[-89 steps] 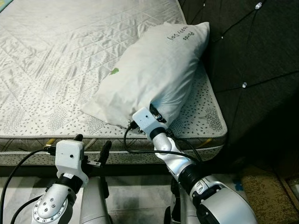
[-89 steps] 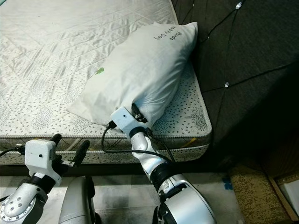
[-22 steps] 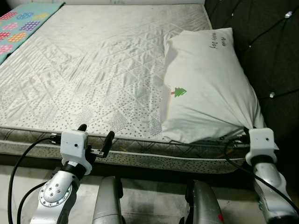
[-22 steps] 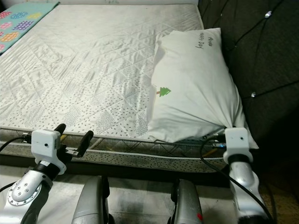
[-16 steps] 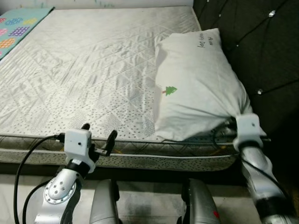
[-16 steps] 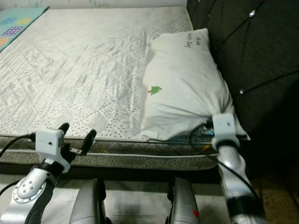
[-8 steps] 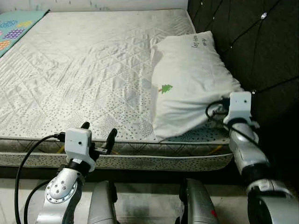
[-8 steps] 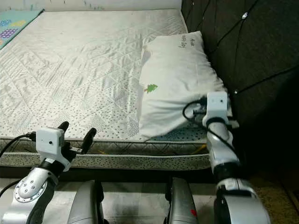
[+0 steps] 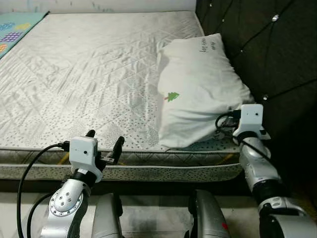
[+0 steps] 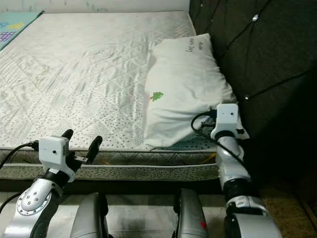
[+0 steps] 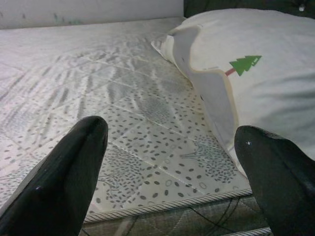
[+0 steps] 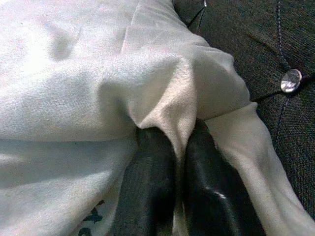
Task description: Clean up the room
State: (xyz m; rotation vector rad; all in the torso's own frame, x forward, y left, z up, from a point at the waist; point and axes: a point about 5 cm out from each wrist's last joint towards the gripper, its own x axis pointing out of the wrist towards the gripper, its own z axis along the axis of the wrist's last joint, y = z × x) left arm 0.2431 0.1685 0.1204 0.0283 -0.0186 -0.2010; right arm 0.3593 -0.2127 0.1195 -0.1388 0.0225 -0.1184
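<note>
A white pillow point(image 9: 198, 89) with a small green tree print lies on the right side of the bare quilted mattress point(image 9: 84, 74), against the dark tufted headboard point(image 9: 262, 44). My right gripper point(image 12: 179, 147) is shut on a fold of the pillow's near right corner; the fabric is pinched between its two black fingers point(image 12: 152, 182). In the head views that wrist point(image 9: 247, 119) sits at the pillow's corner by the headboard. My left gripper point(image 9: 104, 142) stands open in front of the mattress's near edge, holding nothing, with its fingers point(image 11: 64, 172) spread wide.
The mattress's near edge point(image 9: 148, 171) runs across in front of me. A patterned teal cloth point(image 9: 15, 29) lies at the far left corner of the bed. The headboard rises close on the right. My own legs point(image 9: 106, 218) show below.
My right gripper, still gripping the pillow's corner, has swung the pillow from lying askew to lying lengthwise along the headboard. The view has shifted too. The left arm has stayed put.
</note>
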